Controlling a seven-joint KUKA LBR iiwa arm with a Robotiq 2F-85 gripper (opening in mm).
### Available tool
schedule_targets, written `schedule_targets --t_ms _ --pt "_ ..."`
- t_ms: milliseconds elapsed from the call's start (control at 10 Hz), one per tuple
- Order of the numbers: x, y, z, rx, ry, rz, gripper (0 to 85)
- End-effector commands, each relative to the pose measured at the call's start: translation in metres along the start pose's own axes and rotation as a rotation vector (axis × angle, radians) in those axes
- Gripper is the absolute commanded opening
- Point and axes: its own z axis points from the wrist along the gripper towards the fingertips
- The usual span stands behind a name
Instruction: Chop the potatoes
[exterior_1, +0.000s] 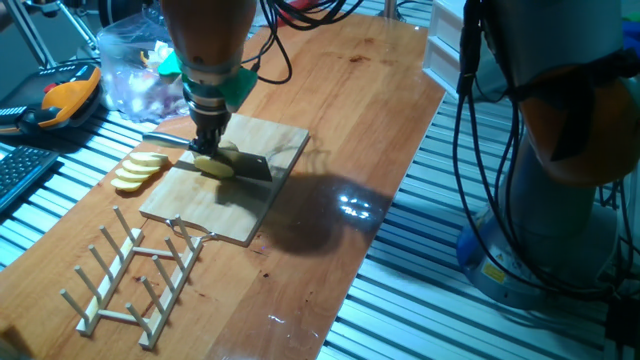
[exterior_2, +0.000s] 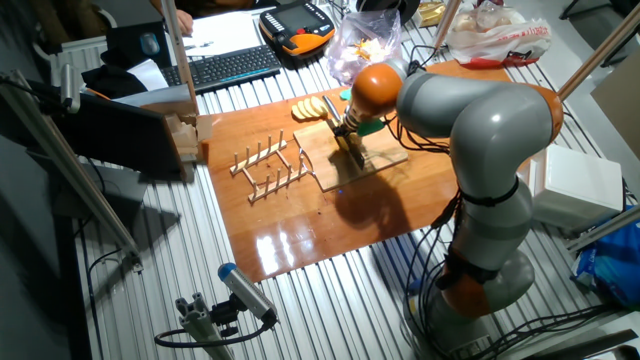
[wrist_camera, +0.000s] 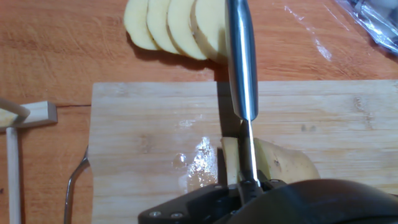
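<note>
A pale yellow unpeeled potato (wrist_camera: 283, 163) lies on the wooden cutting board (wrist_camera: 143, 124). My gripper (wrist_camera: 249, 186) is shut on a steel knife (wrist_camera: 241, 56). The knife's handle points away towards the board's far edge. The thin blade edge runs down into the potato, with a narrow piece to its left and the larger lump to its right. In one fixed view the gripper (exterior_1: 207, 135) stands straight above the potato (exterior_1: 213, 166) with the dark blade (exterior_1: 252, 168) beside it. In the other fixed view the gripper (exterior_2: 350, 140) is over the board (exterior_2: 375, 160); the potato is partly hidden there.
A fanned row of thin potato slices (exterior_1: 140, 170) lies just off the board's edge. A wooden dish rack (exterior_1: 140, 275) stands near the board's front. A clear plastic bag (exterior_1: 140, 70) and an orange teach pendant (exterior_1: 60, 100) sit behind. The table edge (exterior_1: 400, 200) runs to the right.
</note>
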Motion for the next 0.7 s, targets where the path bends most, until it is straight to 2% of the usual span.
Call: schedule_targets --t_ms 0,300,600 --pt "0.002 0.0006 0.0017 -0.003 -0.001 0.001 0.0" --pt "0.0074 0.0067 0.0052 -0.002 -0.032 0.02 0.0" --pt "0.0071 0.0093 0.0061 -0.002 -0.043 0.027 0.0"
